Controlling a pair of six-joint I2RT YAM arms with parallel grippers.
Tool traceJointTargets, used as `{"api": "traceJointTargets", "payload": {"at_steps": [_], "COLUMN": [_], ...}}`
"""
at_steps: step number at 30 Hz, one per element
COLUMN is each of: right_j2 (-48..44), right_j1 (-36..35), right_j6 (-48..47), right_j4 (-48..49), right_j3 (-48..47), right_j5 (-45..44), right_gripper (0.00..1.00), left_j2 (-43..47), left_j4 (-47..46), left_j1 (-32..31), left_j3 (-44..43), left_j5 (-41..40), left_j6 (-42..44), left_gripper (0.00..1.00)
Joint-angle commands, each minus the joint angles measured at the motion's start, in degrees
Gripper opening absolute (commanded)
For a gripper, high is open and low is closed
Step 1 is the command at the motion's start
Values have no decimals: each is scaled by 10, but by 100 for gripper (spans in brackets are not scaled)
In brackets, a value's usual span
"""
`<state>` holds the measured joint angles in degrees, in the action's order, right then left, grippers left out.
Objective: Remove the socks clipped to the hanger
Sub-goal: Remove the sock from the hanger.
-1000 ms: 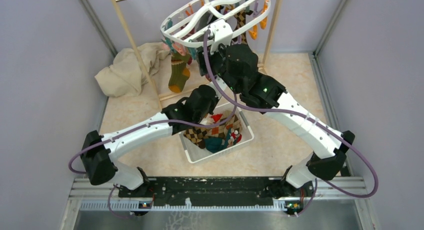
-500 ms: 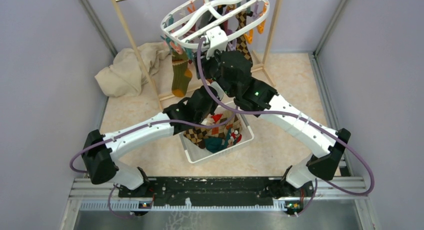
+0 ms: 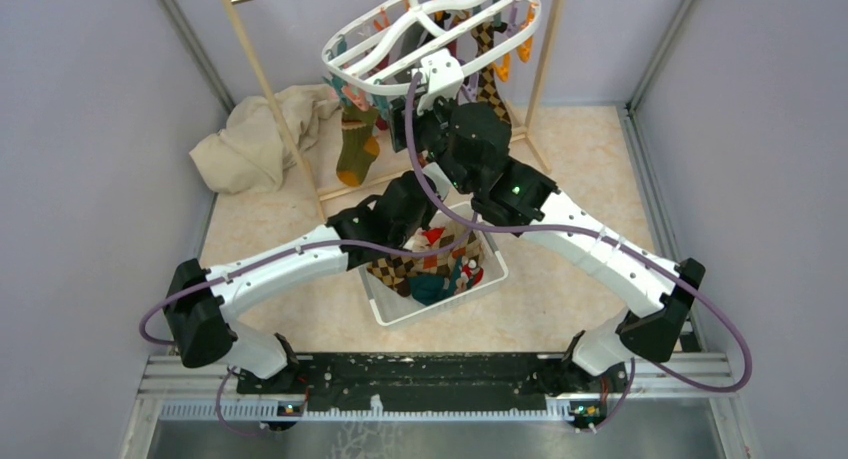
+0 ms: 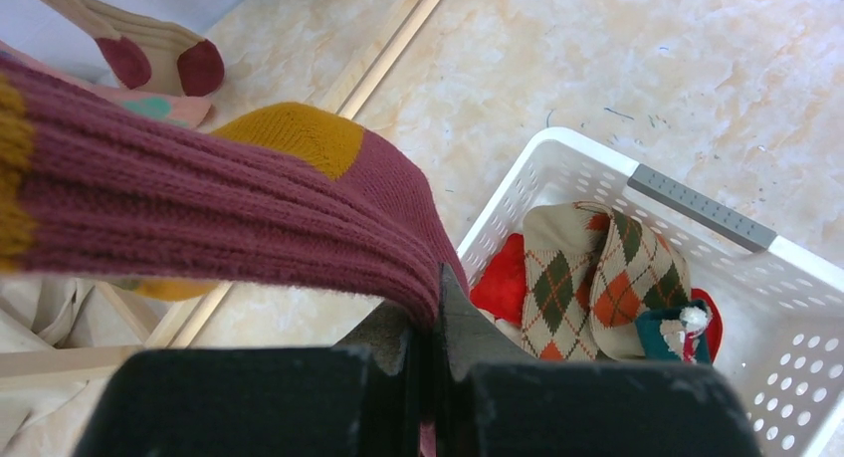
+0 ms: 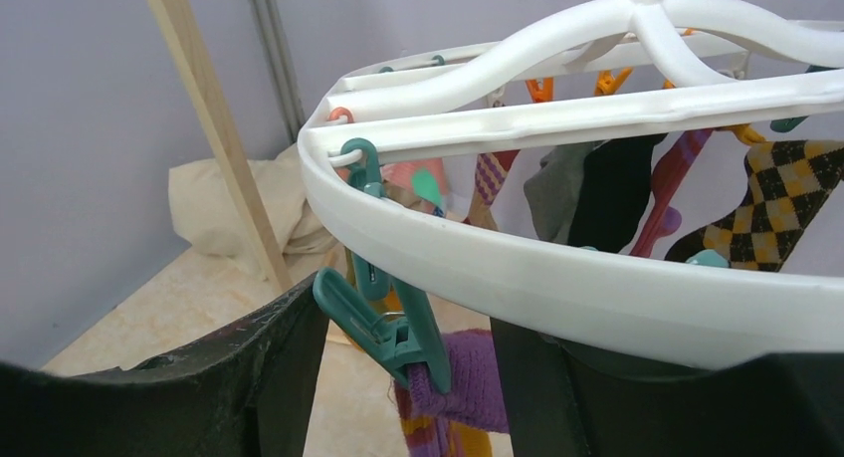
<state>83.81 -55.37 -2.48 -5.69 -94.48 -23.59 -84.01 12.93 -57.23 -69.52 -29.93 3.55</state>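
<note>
The white oval hanger (image 3: 430,29) hangs from the wooden rack with several socks pegged under it, among them a green one (image 3: 357,144) and an argyle one (image 5: 771,203). My left gripper (image 4: 435,308) is shut on the foot of a maroon sock with a mustard heel (image 4: 199,208), which stretches up and to the left. My right gripper (image 5: 403,377) is open just under the hanger's rim (image 5: 557,278). Its fingers straddle a teal peg (image 5: 383,323) that bites the purple cuff (image 5: 468,372) of a sock.
A white mesh basket (image 3: 400,314) holding several loose socks (image 4: 587,278) sits on the floor below both wrists. A beige cloth (image 3: 255,139) lies at the back left. The rack's wooden poles (image 3: 265,89) stand on both sides of the hanger. Grey walls close in left and right.
The green sock swayed slightly right and came back. The right wrist shifted too. Neither gripper's jaws have changed.
</note>
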Motion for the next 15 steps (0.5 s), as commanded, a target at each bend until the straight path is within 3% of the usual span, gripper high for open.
{"api": "traceJointTargets", "payload": {"at_steps": [1, 15], "right_j2": [-23, -10], "right_j1": [-6, -6], "right_j6": [-1, 4], "right_j4": [49, 52], "right_j3": [0, -14], "right_j5": [13, 24], "right_gripper": [60, 54], "left_j2": [-5, -8], "left_j4": [3, 5], "left_j1": [-6, -7], "left_j3": [-19, -21], "left_j5": [-5, -1], "left_j6": [6, 10], "left_gripper": [0, 0]}}
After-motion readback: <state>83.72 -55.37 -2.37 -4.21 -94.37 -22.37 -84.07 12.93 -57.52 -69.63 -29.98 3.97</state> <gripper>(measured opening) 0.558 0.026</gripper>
